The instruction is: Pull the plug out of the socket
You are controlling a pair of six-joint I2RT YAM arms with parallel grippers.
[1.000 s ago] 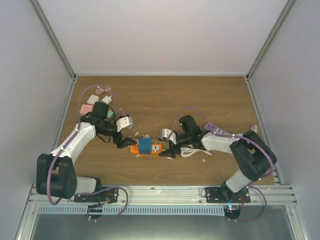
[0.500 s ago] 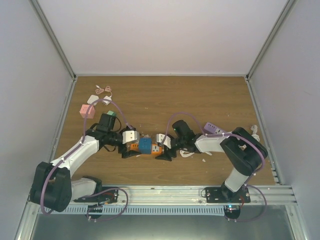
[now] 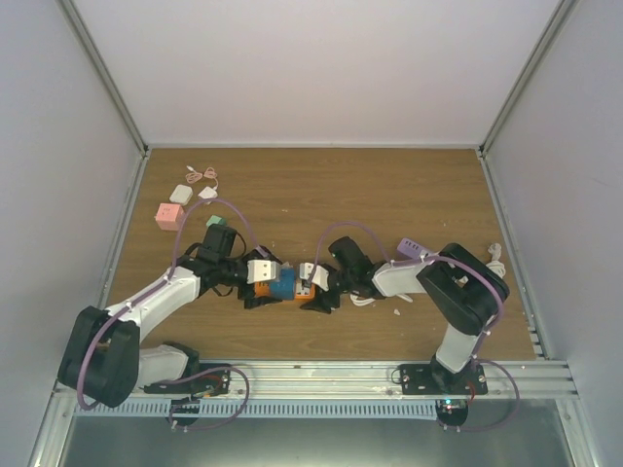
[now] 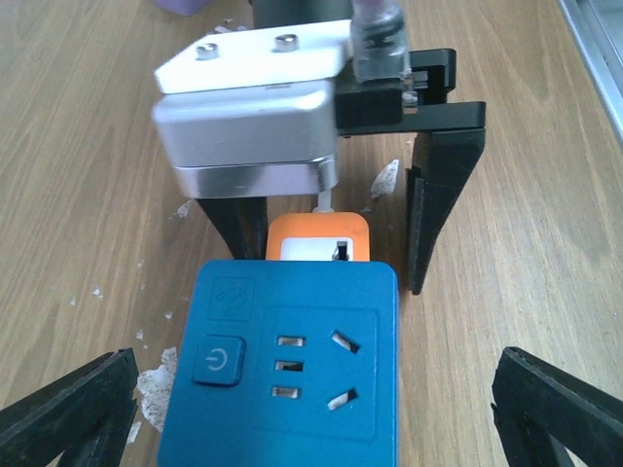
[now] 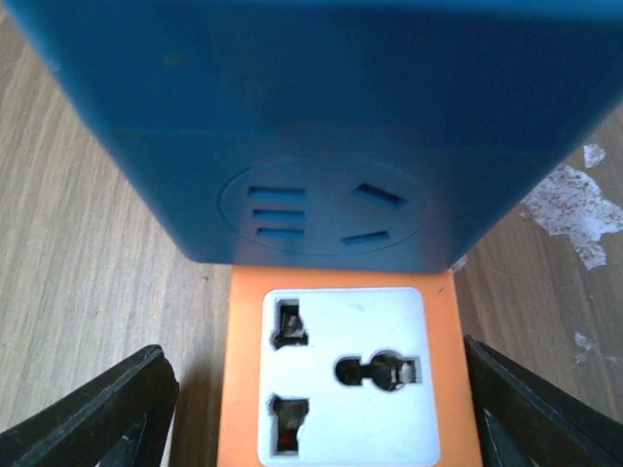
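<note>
Orange socket strip (image 3: 263, 290) lies on the wooden table (image 3: 389, 195) in the top view, with the blue plug (image 3: 283, 283) seated on it. Compared with a second ago, both arms have drawn in. The left pincer (image 3: 257, 297) and right pincer (image 3: 319, 298), which then stood off either end of the strip, now crowd against it and hide most of the orange. The strip itself has hardly shifted.

From the left wrist, the plug fills the foreground between this pincer's spread fingers (image 4: 68, 409), which flank it with a gap on each side. Beyond it the opposite pincer straddles the orange end, jaws apart.

From the right wrist, the fingers (image 5: 97, 409) stand wide on either side of the strip's free white outlet, the right-hand one up against its orange edge and a gap only on the left, and the plug sits just beyond.
</note>
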